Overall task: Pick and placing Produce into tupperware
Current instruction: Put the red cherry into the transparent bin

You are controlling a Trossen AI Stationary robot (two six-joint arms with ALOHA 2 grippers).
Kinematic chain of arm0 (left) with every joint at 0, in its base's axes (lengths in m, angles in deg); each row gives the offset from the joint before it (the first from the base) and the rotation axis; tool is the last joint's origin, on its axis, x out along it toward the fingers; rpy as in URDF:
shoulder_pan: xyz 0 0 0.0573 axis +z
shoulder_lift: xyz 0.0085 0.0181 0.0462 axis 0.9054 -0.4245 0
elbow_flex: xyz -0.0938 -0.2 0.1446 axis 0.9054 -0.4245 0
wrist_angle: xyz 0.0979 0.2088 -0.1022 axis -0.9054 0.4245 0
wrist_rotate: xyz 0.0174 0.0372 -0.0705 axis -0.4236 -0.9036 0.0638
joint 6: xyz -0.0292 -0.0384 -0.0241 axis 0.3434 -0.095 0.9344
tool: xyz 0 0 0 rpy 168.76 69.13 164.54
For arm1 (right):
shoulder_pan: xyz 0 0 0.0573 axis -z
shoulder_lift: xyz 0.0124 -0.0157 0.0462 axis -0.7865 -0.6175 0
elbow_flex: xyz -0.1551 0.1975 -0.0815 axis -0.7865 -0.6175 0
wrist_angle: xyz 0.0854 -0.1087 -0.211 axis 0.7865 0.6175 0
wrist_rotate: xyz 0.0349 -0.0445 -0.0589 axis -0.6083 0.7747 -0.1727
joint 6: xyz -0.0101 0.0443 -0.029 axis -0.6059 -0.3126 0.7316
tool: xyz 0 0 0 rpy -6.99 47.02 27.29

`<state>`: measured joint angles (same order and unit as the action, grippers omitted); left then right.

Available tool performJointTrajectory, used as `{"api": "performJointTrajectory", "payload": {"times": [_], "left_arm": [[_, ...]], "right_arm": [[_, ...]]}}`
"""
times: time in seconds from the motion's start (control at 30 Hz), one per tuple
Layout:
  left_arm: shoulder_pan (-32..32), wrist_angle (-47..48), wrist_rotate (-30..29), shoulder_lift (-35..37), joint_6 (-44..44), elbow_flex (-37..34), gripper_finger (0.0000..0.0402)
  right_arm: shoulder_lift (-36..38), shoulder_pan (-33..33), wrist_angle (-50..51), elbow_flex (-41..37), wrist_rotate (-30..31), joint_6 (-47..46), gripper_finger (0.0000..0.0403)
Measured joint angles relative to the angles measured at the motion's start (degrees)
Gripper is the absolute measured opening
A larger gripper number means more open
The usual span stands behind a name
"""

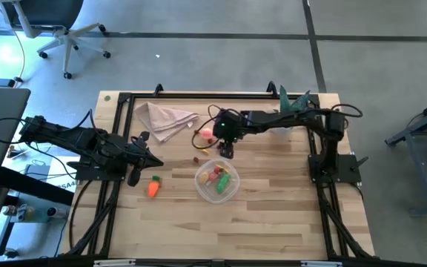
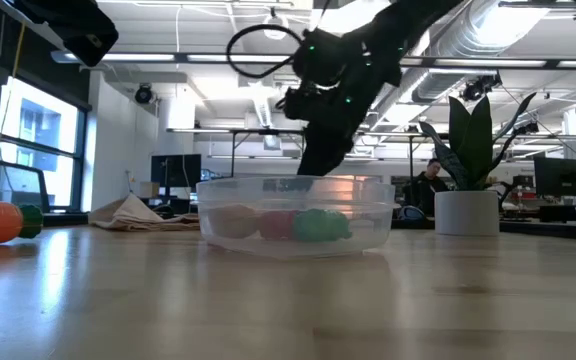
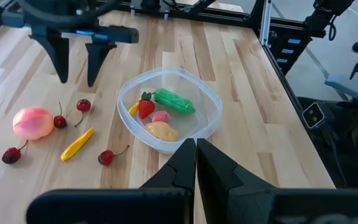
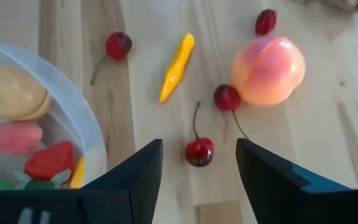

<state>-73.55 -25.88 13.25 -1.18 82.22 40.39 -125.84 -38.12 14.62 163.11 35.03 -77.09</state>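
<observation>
The clear round tupperware [image 1: 217, 182] holds a red strawberry, a green pepper [image 3: 174, 101], a tan potato [image 4: 10, 93] and a pink piece. On the table beside it lie a pink peach [image 4: 268, 70], a yellow piece [image 4: 177, 59] and several red cherries. My right gripper [image 4: 197, 144] is open above these, its fingers standing on either side of one cherry [image 4: 199, 153] without touching it. An orange carrot [image 1: 153, 187] lies left of the tupperware. My left gripper [image 3: 196, 155] is shut and empty at the table's left, near the carrot.
A beige cloth napkin [image 1: 165, 119] lies at the far left. A green spiky plant in a white pot [image 2: 468, 180] stands at the far right. The black frame rails [image 1: 117, 133] run along the table's edges. Bare wood lies toward the near edge.
</observation>
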Motion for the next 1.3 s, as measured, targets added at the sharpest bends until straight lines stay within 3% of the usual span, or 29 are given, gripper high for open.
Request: {"api": "performJointTrajectory", "payload": {"times": [0.37, 0.5, 1.07, 1.3], "left_arm": [[0.00, 0.04, 0.00, 0.00, 0.01, -0.01, 0.0005], [0.00, 0.01, 0.00, 0.00, 0.00, -0.02, 0.0005], [0.01, 0.01, 0.00, 0.01, 0.01, -0.02, 0.0005], [0.00, 0.00, 0.00, 0.00, 0.01, -0.01, 0.0005]], "right_arm": [[4.59, 0.02, -19.87, -16.54, 2.04, 1.03, 0.0197], [4.66, -0.71, -23.02, -18.60, 5.07, 1.27, 0.0197], [3.51, -1.89, -26.72, -19.50, 5.22, 0.78, 0.0197], [3.08, -1.89, -36.16, -24.54, 5.03, -0.58, 0.0197]]}}
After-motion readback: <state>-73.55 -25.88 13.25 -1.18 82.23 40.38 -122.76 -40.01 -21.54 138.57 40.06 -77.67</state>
